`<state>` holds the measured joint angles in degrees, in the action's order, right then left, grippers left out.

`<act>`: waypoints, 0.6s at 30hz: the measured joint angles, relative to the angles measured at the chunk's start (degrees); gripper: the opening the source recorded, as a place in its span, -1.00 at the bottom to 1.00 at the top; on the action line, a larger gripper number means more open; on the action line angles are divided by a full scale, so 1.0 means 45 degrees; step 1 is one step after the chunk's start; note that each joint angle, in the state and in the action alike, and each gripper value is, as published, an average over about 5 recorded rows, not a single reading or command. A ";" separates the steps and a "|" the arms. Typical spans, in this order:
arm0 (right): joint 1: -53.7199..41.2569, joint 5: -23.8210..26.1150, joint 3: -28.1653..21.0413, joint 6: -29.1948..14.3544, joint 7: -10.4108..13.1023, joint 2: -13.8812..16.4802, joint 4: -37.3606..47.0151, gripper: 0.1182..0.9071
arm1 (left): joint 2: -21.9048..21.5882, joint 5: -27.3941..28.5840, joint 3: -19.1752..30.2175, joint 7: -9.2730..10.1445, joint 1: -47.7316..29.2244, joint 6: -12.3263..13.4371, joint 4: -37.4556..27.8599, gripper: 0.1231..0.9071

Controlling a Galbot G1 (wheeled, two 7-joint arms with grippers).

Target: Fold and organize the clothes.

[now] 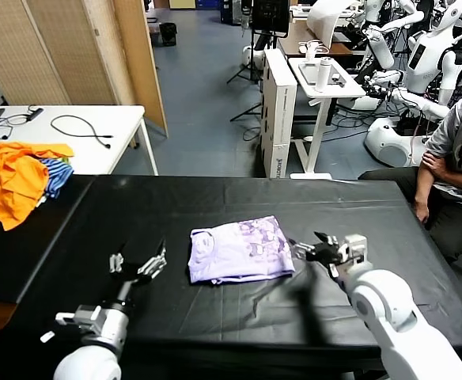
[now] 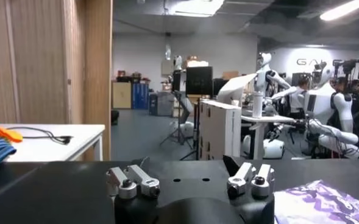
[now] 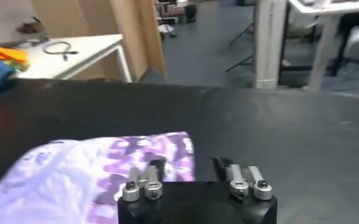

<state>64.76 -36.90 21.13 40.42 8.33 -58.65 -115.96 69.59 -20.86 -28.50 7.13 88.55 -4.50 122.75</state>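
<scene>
**Status: one folded T-shirt on the desk, both hands empty**

Item count: one pale lavender T-shirt [image 1: 240,250], one heap of orange and blue-striped garments [image 1: 21,178], one black desk [image 1: 215,317], one white side table [image 1: 96,131] with several black cables [image 1: 81,127] on it, and one seated person [image 1: 456,158] at the far right.

The T-shirt lies near the middle of the desk, between my two hands. It is folded into a compact, roughly rectangular packet. The fabric is thin and slightly rumpled. A darker purple print faces up and covers the far right part of the packet. The neck opening shows at the left edge.

My left hand [image 1: 138,266] is to the left of the T-shirt and apart from it, raised well above the desk. Its fingers are spread wide and hold nothing. In the left wrist view, a corner of the T-shirt [image 2: 325,204] appears beside my left hand [image 2: 191,182].

My right hand [image 1: 314,250] is just beside the right edge of the T-shirt. Its fingers are spread apart and hold nothing. In the right wrist view, my right hand [image 3: 194,185] points at the printed edge of the T-shirt [image 3: 94,179].

The garment heap lies at the far left, where the desk meets the side table, well apart from the T-shirt.
</scene>
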 joint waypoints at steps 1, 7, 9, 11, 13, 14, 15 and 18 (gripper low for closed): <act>0.0270 0.0258 0.0125 -0.0374 -0.0025 -0.0038 -0.0147 0.99 | -0.0008 0.0011 -0.0036 0.0032 0.0069 0.0012 0.0047 1.00; 0.2269 0.1877 0.1089 -0.3715 -0.0426 -0.0462 -0.1072 1.00 | -0.0112 0.0173 -0.0152 0.0083 0.0609 0.0582 0.0224 1.00; 0.2963 0.2135 0.1441 -0.4342 -0.0419 -0.0615 -0.1366 1.00 | -0.0130 0.0237 -0.0163 0.0112 0.0800 0.0430 0.0327 1.00; 0.3622 0.2272 0.1758 -0.4696 -0.0333 -0.0749 -0.1650 1.00 | -0.0150 0.0240 -0.0174 0.0141 0.1017 0.0169 0.0477 1.00; 0.4244 0.2478 0.2019 -0.5029 -0.0253 -0.0860 -0.1919 1.00 | -0.0189 0.0261 -0.0201 0.0151 0.1279 -0.0027 0.0669 1.00; 0.4536 0.2617 0.2123 -0.5213 -0.0226 -0.0914 -0.2040 1.00 | -0.0215 0.0264 -0.0224 0.0165 0.1428 -0.0094 0.0772 1.00; 0.4825 0.2770 0.2219 -0.5418 -0.0203 -0.0970 -0.2157 1.00 | -0.0245 0.0258 -0.0255 0.0202 0.1592 -0.0150 0.0880 1.00; 0.5656 0.3179 0.2458 -0.6055 -0.0099 -0.1157 -0.2484 1.00 | -0.0325 0.0202 -0.0366 0.0418 0.2125 -0.0370 0.1193 1.00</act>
<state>90.21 -22.60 32.19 13.17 7.88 -63.86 -127.14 68.13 -19.96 -30.14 9.02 98.12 -6.16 128.12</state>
